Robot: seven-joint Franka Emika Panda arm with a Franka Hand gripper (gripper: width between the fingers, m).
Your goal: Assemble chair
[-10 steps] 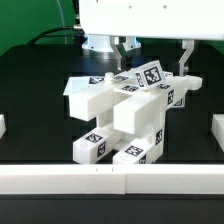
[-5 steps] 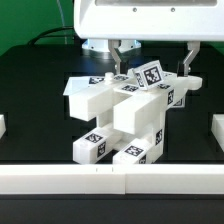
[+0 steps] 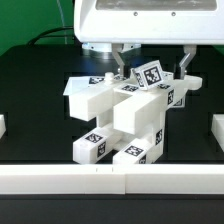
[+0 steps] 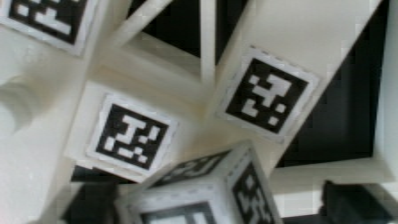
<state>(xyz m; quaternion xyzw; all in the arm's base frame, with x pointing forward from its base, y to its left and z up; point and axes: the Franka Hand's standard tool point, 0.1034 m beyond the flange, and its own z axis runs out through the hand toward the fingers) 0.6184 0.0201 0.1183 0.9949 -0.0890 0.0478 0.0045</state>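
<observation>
Black table top [image 3: 30, 110] carries the chair [image 3: 120, 115], a partly joined stack of white tagged blocks, at its centre. The chair's upper cross piece [image 3: 150, 76], tilted and tagged, sits at the stack's one o'clock, and gripping it looks to be the step in hand. To do that well, the jaws should close squarely and evenly on the piece's two sides, so the stack below is neither nudged nor twisted. The white arm [image 3: 150, 20] hangs down from twelve o'clock over the stack. Its gripper [image 3: 153, 62] straddles the cross piece, fingers [image 3: 120, 58] wide apart on either side. They do not pinch it yet. The wrist view shows tagged faces [image 4: 267, 90] and plain white parts, close up.
</observation>
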